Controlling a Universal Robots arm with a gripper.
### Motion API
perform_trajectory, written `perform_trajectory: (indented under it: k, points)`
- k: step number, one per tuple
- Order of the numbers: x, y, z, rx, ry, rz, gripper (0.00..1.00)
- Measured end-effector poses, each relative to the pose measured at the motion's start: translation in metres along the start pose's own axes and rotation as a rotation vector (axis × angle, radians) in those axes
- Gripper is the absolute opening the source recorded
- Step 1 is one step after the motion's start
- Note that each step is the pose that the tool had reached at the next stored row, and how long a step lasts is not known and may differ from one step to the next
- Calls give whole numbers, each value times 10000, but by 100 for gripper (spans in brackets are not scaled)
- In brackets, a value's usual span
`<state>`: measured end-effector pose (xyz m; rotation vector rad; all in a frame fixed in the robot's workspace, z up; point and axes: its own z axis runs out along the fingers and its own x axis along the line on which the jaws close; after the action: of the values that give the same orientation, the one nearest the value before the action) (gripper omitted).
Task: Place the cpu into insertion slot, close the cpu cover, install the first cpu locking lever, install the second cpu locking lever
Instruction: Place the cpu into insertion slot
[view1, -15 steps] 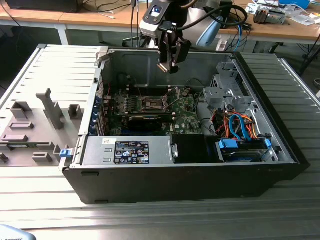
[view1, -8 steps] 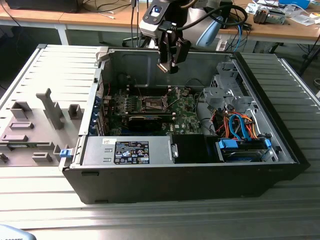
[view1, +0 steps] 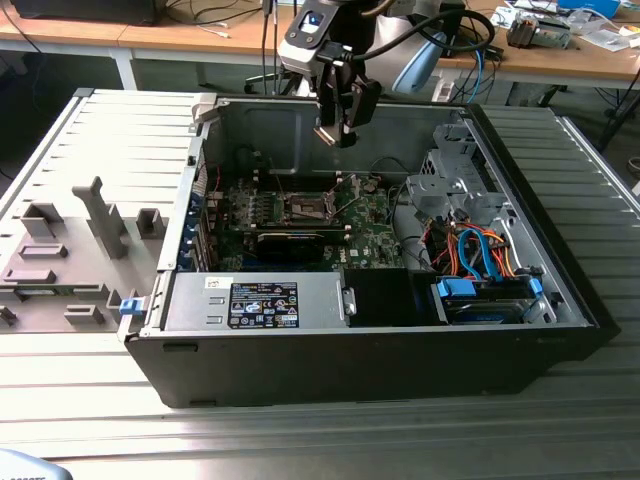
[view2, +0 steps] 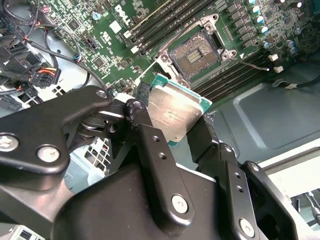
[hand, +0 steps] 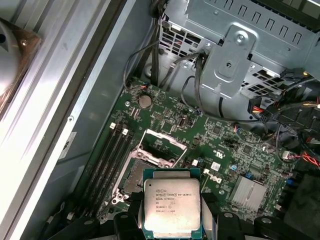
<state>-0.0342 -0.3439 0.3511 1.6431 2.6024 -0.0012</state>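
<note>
The gripper (view1: 337, 136), fingers clamped on the cpu (hand: 172, 207), hangs over the open case (view1: 350, 365), above the bare slot (view2: 195, 54), its cover (hand: 161, 146) apparently raised.

Bright, even light; soft shadows.

Open black computer case (view1: 370, 370) lies on a slatted metal worktop (view1: 300, 440), with a grey parts tray with upright holders just beside the case at the exterior view's left. Inside the case: labelled power supply (view1: 260, 305) along the near wall, and silver drive cage (view1: 455, 190) and orange and blue cables (view1: 480, 255) toward the exterior view's right. Wooden desks (view1: 150, 35) stand behind the case.
</note>
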Motion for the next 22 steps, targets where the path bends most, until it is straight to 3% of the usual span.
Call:
perform_trajectory:
  k: [22]
  points:
    - [0, 0, 2, 37, -65, 166, 55]
